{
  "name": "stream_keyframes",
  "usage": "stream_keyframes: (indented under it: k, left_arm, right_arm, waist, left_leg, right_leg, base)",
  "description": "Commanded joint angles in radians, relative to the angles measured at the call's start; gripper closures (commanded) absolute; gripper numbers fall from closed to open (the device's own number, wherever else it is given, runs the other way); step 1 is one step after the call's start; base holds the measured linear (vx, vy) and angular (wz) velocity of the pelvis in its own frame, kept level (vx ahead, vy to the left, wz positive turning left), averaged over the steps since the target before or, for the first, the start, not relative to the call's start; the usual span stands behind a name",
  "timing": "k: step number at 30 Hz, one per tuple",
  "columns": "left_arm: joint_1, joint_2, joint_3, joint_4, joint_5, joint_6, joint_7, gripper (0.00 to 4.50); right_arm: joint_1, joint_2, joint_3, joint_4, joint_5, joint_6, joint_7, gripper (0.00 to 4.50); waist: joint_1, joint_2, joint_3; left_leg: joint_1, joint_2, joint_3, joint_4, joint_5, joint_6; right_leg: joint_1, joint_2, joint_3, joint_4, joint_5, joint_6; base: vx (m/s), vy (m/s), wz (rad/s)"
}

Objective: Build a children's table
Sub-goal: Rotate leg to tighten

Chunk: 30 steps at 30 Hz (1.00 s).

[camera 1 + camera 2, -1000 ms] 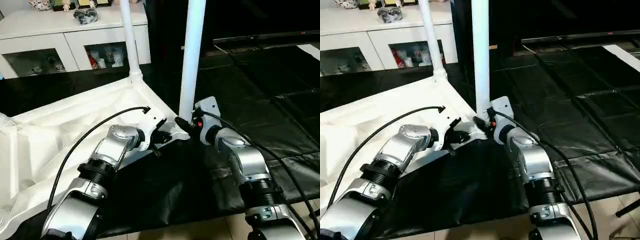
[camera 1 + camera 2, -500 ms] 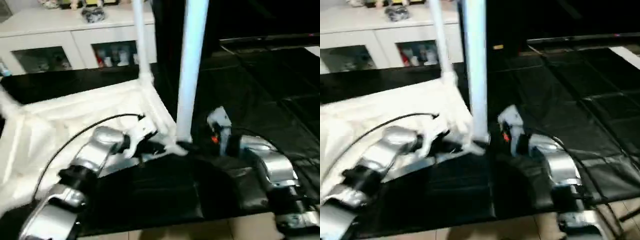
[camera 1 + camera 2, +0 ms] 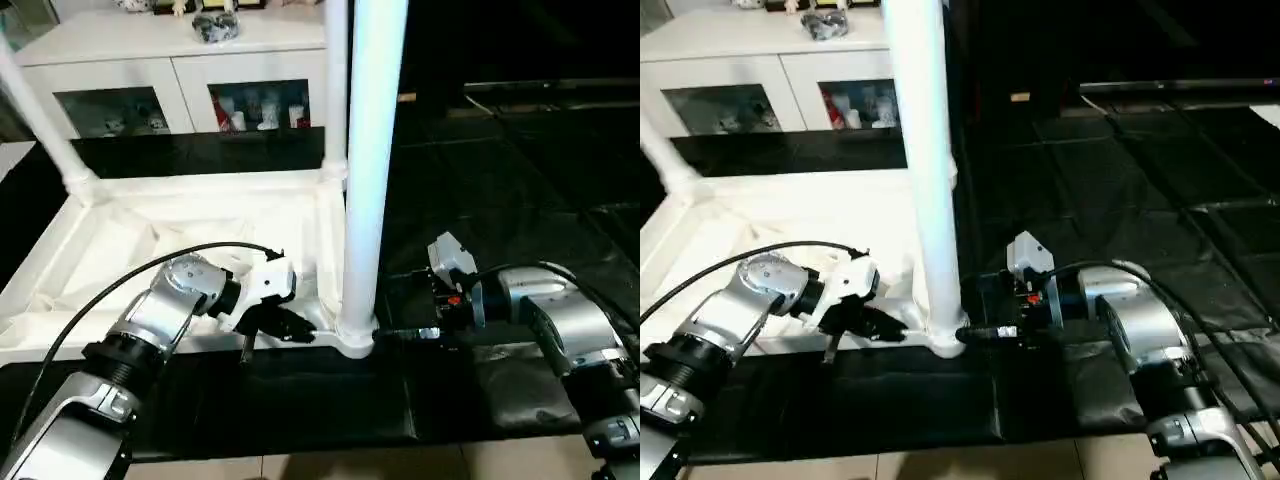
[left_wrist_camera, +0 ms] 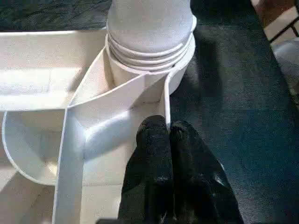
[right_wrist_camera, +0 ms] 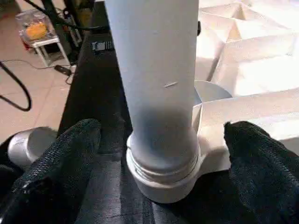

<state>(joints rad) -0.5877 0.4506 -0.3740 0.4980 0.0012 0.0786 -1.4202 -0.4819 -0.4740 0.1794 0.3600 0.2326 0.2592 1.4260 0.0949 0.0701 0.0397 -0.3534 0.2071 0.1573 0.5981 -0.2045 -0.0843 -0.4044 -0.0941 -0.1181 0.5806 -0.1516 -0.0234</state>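
The children's table lies upside down, its white ribbed top (image 3: 170, 235) on the black mat. Three white legs stand in its corner sockets: the near right leg (image 3: 368, 170), one behind it (image 3: 336, 90) and one at the far left (image 3: 40, 115). My left gripper (image 3: 292, 328) is shut, its tips (image 4: 163, 135) resting against the table's rim wall just beside the near right socket (image 4: 149, 60). My right gripper (image 3: 388, 335) is open at the base of the near right leg (image 5: 154, 93). One finger (image 5: 70, 149) stands on each side of the leg without touching it.
A white cabinet with glass doors (image 3: 190, 75) stands behind the table. Black mats (image 3: 520, 190) cover the work table to the right and in front. Pale floor tiles (image 3: 300, 468) show at the near edge. A small stand with a container (image 5: 37, 32) is off to one side.
The camera has shifted. My right gripper has opened and let go of the near right leg's base. The left gripper stays shut against the rim.
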Motion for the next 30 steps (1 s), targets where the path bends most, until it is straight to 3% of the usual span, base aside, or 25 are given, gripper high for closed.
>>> stream_keyframes:
  k: [1,23,29,30]
  left_arm:
    - [-0.005,-0.002,-0.028,-0.05,-0.008,-0.029,-0.048,4.5]
    - [0.006,-0.005,-0.048,-0.071,-0.01,-0.032,-0.047,4.5]
    - [-0.001,-0.038,-0.023,-0.063,-0.01,0.04,0.033,4.5]
    - [-0.006,-0.048,-0.015,-0.059,-0.012,0.053,0.052,4.5]
  right_arm:
    - [-0.023,0.005,0.015,0.004,-0.001,-0.021,0.014,0.4]
    - [-0.03,0.026,0.062,0.034,0.01,-0.015,0.078,2.37]
    - [-0.002,0.046,0.053,-0.005,0.029,0.043,0.029,2.53]
    - [0.006,0.051,0.049,-0.016,0.031,0.052,0.01,2.54]
  waist:
    - [-0.004,-0.021,-0.07]
    - [0.003,-0.025,-0.07]
    - [0.004,-0.028,-0.07]
    - [0.004,-0.026,-0.067]
  left_leg:
    - [-0.003,0.022,0.009,-0.064,-0.107,0.096]
    - [-0.004,0.022,0.009,-0.063,-0.1,0.095]
    - [-0.004,0.021,0.01,-0.063,-0.097,0.093]
    - [-0.002,0.02,0.011,-0.064,-0.117,0.085]
  right_leg:
    - [0.062,-0.051,0.05,-0.051,-0.24,-0.201]
    - [0.061,-0.051,0.049,-0.053,-0.268,-0.185]
    - [0.062,-0.05,0.05,-0.052,-0.261,-0.189]
    - [0.06,-0.051,0.049,-0.059,-0.308,-0.173]
  base:
    - [0.0,0.0,0.0]
    - [0.0,0.0,0.0]
    - [0.0,0.0,0.0]
    - [0.0,0.0,0.0]
